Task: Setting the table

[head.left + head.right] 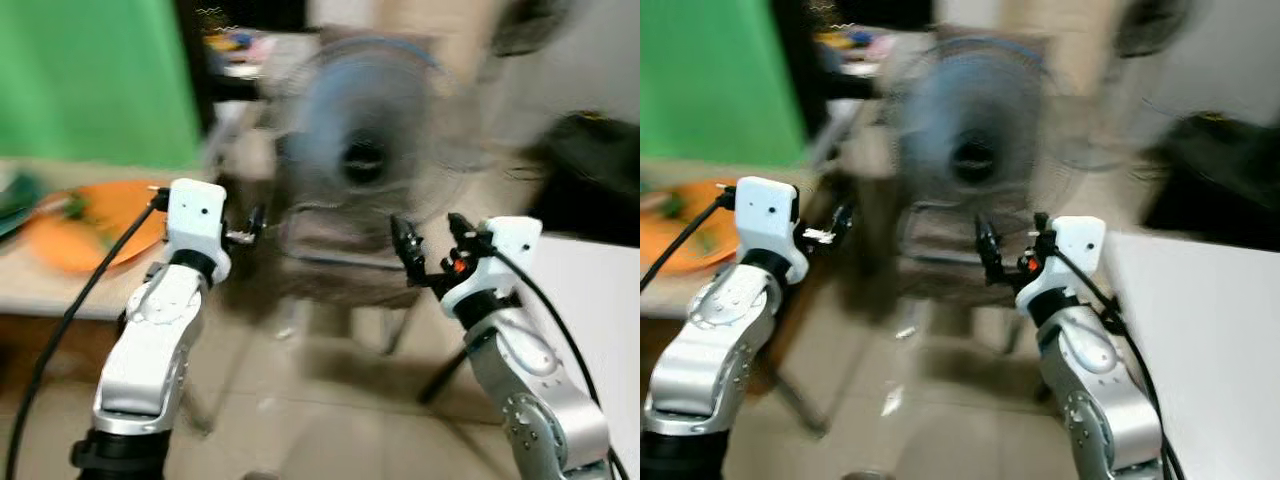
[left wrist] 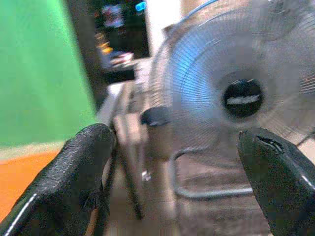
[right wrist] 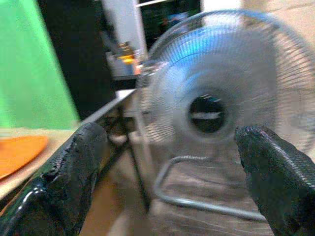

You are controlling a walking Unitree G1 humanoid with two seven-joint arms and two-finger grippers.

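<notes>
Motion blur smears the floor fan point(image 1: 365, 160), but its grille still shows in the wrist views. Left of the fan, the orange plate point(image 1: 85, 225) on the worktop point(image 1: 50, 285) is blurred, and what lies on it cannot be identified.

- a fan point(image 1: 365, 160) stands straight ahead, between the raised left gripper point(image 1: 252, 224) and right gripper point(image 1: 432, 240).
- a plate point(image 1: 95, 222) lies on the table point(image 1: 40, 290) at left.
- another table point(image 1: 1200, 330) lies at right.
</notes>
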